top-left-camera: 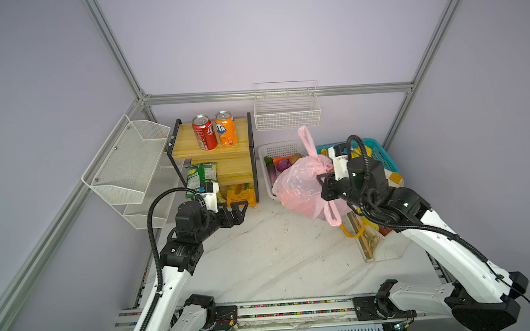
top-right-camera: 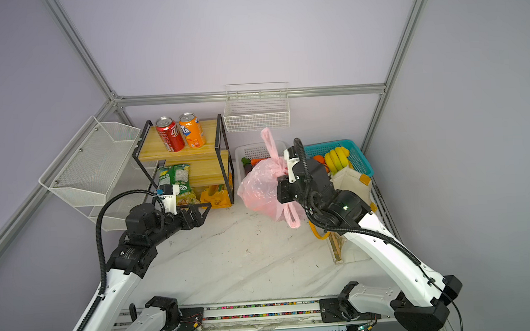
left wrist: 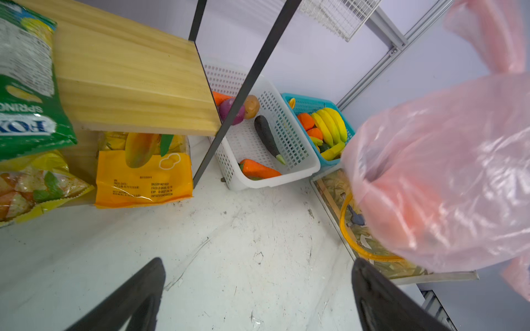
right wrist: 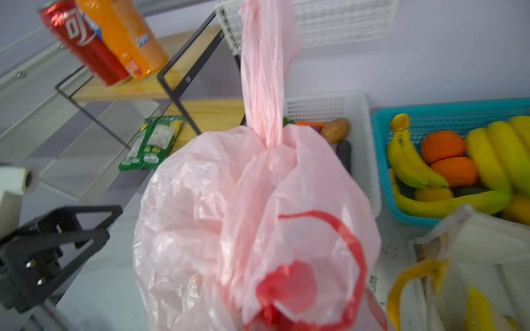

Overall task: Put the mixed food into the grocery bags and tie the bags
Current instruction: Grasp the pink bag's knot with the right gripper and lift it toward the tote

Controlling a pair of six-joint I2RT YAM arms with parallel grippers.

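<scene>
- Seemingly about halfway at best: the pink bag is bunched at its neck, one handle standing up and one hanging. A knot looks begun or made; which cannot be told.
- The right pincer is clamped on that bag's film. It holds the bag at about 1 o'clock up above the surface, just in front of the white basket.
- Something red shows through the film; whether it is print or food is unclear.
- Left to pack:
  - the red soda can, on top of the shelf at 11 o'clock
  - the yellow chip packet, at the shelf's lowest level
  - the eggplant and purple onion, in the basket
- The cream tote, at the bag's 3 o'clock, looks untied.
- The left pincer gapes empty at 9 o'clock, just before the shelf's front edge.
- For room, the middle and 6 o'clock of the surface lie bare. Around the bag, the shelf's black post stands at 9 o'clock, the basket rim at 12 and the tote at 3.
</scene>
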